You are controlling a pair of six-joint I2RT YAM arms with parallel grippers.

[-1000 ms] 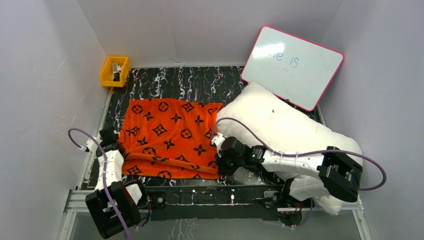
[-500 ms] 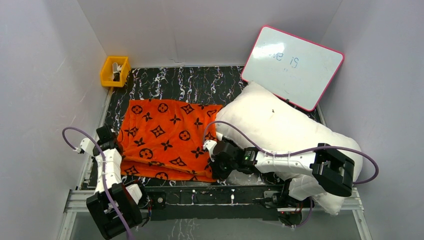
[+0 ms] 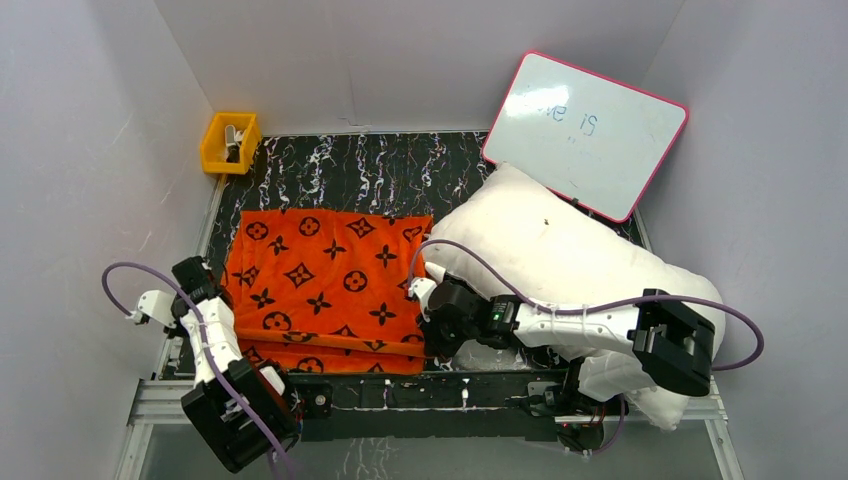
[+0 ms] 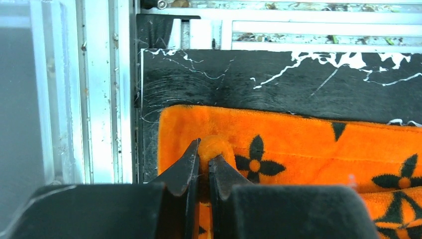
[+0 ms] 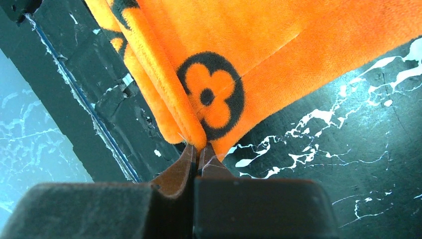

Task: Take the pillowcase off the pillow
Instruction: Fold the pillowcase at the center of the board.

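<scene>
- The pillowcase [image 3: 325,290] lies spread on the left half of the worktop [image 3: 350,170], orange with black flowers and diamonds showing on top.
- Its near edge is doubled over, so a second strip of orange shows along the front, close to the worktop's near rim.
- The pillow [image 3: 570,260] is out of the cover, bare and white. It fills the right side from about the middle of the worktop to the near right corner.
- The cover's far right corner comes right up against the pillow's left end. I can't tell whether it tucks under.
- The left pincer [image 4: 205,154] is clamped on a small bunched nub of orange fabric at the cover's near-left corner, with the fingers [image 4: 186,164] almost together around it.
- Bare black worktop and a metal rail sit just beyond that corner.
- The right pincer [image 5: 199,149] is pinched tight on the folded near-right corner of the cover, with both layers caught between its tips and a black flower just above the grip.
- The right arm reaches in leftward in front of the pillow's near side.
- A pink-framed whiteboard [image 3: 585,135] leans at the far right, and the pillow's far end touches its lower edge.
- A yellow bin [image 3: 230,143] sits at the far left corner, well apart from the cover.
</scene>
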